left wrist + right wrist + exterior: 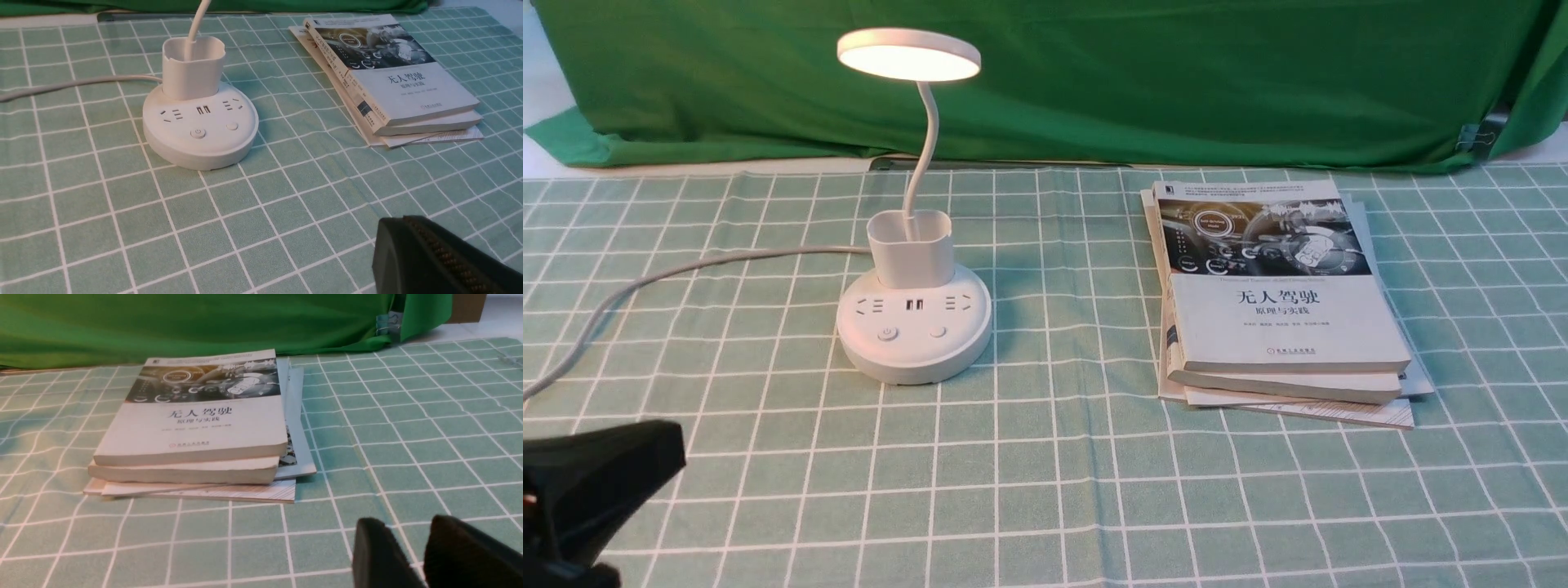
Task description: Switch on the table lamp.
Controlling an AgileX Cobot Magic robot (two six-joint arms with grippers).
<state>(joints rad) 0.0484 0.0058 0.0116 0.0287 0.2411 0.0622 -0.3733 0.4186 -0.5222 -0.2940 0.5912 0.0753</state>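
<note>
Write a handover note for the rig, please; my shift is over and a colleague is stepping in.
Left gripper: jaws look shut, holding nothing.
Right gripper: jaws parted, empty.
Table lamp: upright on the checked cloth, left of the stacked books.
Done: lamp is lit.
Left: apparently nothing; neither gripper is at its buttons.

The robot's left end effector (600,490) shows matte black, with a broad, angular, wedge-like outline and a small reddish spot near the front view's edge. Its right end effector (404,551) has two dark, blunt-ended fingers, blurred, finer details unclear.
</note>
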